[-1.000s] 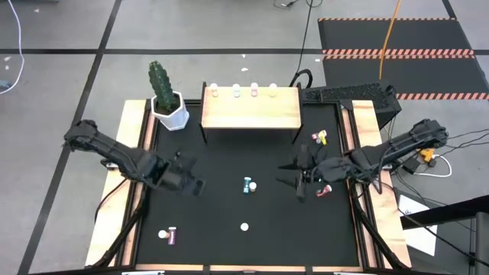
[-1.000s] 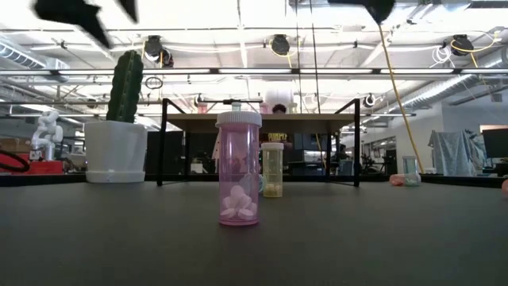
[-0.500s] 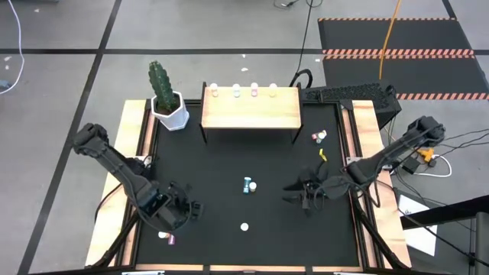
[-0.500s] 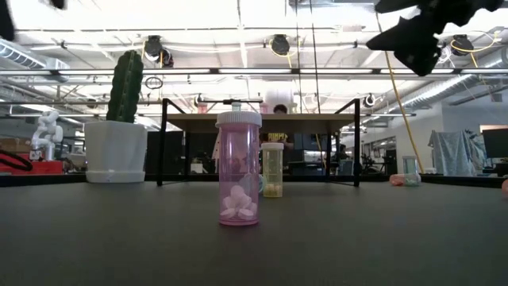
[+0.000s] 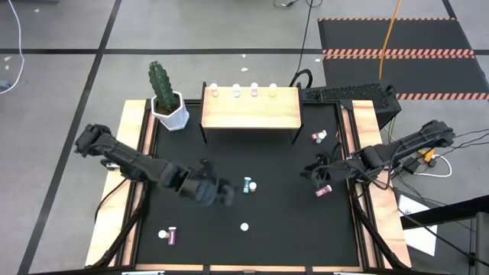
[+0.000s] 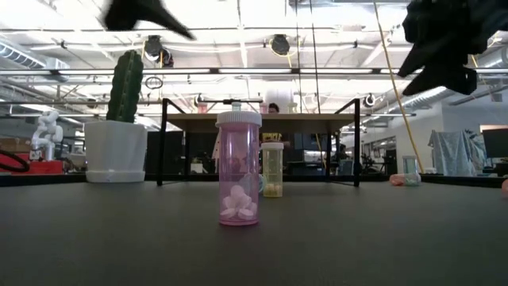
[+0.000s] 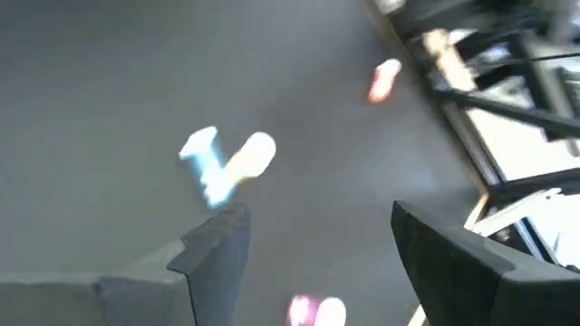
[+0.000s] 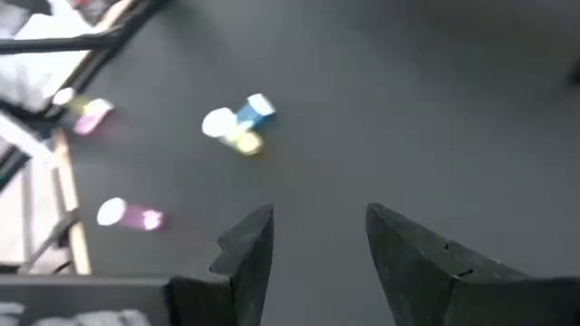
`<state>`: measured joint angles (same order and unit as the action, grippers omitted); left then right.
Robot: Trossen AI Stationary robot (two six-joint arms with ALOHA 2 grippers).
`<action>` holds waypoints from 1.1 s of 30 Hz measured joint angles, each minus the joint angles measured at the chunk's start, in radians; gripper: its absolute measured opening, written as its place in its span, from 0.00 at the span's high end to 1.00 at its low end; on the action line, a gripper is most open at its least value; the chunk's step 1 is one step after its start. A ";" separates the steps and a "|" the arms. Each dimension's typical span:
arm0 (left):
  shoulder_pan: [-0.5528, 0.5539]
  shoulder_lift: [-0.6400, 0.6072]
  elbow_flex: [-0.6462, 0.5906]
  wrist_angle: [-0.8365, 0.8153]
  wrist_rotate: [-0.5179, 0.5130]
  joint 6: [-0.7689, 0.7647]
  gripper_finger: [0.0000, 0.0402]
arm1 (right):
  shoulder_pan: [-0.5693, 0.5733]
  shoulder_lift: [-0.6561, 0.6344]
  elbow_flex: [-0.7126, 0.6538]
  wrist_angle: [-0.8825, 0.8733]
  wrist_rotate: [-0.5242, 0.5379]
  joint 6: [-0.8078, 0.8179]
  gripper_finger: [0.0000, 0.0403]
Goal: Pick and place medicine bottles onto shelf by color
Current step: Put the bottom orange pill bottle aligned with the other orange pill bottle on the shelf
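Two small bottles, one blue and lying, one yellow and standing, are close together mid-table; the wrist views show them as a blue bottle and a yellow one. My left gripper hovers open just to their left. My right gripper is open above the table's right part. A pink bottle lies beside it. The light wooden shelf stands at the far side on thin black legs, with several bottles in a row along its back edge. A purple bottle stands upright near the front.
A white pot with a green cactus stands at the far left corner. Another bottle lies right of the shelf, and a purple one lies near the front left. Wooden rails border the black table on the left and right.
My left gripper swung toward the near edge, then came back up the table and rightward, ending close to the blue and yellow bottles. My right gripper dipped toward the near edge, then drew back toward the right edge and rolled. No bottle has visibly moved.
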<state>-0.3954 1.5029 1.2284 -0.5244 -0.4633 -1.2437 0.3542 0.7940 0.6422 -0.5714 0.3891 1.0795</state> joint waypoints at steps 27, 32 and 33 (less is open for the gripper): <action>0.371 0.703 0.548 0.580 0.502 0.871 0.33 | -0.157 -0.153 0.054 -0.478 -0.335 0.139 0.58; 0.356 0.829 0.739 0.543 0.465 0.875 0.33 | -0.157 -0.172 0.054 -0.486 -0.318 0.140 0.58; 0.353 0.849 0.772 0.542 0.456 0.876 0.33 | -0.157 -0.173 0.054 -0.492 -0.315 0.141 0.58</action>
<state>-0.0423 2.3517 2.0008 0.0177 -0.0078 -0.3681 0.1970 0.6213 0.6964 -1.0631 0.0737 1.2201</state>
